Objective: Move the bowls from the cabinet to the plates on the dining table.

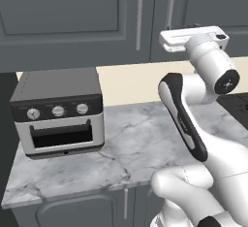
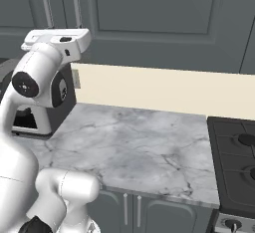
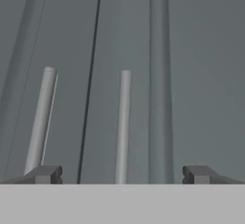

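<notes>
Dark grey cabinet (image 1: 72,22), silver handles (image 3: 123,127), grey-white veined marble counter (image 2: 144,147).

You've got a matt dark-grey cabinet (image 1: 72,17) with smooth silver metal handles (image 3: 123,127), a polished veined marble counter (image 2: 144,147), and a brushed-metal toaster oven (image 1: 58,112).

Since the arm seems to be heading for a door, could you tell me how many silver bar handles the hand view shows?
2: the left handle left of the door seam, the right handle just right of it, between the open gripper's fingertips.
</notes>
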Motion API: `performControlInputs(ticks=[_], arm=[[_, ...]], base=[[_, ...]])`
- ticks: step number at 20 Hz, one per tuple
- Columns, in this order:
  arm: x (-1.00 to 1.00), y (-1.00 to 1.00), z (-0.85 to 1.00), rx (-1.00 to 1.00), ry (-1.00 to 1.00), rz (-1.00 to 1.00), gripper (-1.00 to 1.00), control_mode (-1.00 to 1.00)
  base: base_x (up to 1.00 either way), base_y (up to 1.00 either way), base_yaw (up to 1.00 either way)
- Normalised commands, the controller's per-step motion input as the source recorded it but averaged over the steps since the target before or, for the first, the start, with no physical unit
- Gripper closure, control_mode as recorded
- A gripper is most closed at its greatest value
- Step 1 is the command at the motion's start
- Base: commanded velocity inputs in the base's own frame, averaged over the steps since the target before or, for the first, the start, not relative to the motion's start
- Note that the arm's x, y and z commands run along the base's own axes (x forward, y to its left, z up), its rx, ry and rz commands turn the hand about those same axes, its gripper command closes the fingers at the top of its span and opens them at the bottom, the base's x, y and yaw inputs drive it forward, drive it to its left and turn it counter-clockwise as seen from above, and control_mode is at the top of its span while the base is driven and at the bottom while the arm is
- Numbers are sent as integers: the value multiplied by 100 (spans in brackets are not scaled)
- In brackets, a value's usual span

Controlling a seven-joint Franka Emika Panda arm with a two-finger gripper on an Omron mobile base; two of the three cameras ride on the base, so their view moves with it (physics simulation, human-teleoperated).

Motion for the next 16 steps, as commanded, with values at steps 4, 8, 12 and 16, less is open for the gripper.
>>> performControlInputs(ticks=[4, 8, 12, 16], arm=[[23, 0, 0, 0, 0, 0, -100, -100], [24, 0, 0, 0, 0, 0, -100, -100], [26, 0, 0, 0, -1, 0, -100, -100], [27, 0, 0, 0, -2, 0, -100, -100]], base=[[0, 0, 0], [0, 0, 0], [0, 0, 0], [0, 0, 0]])
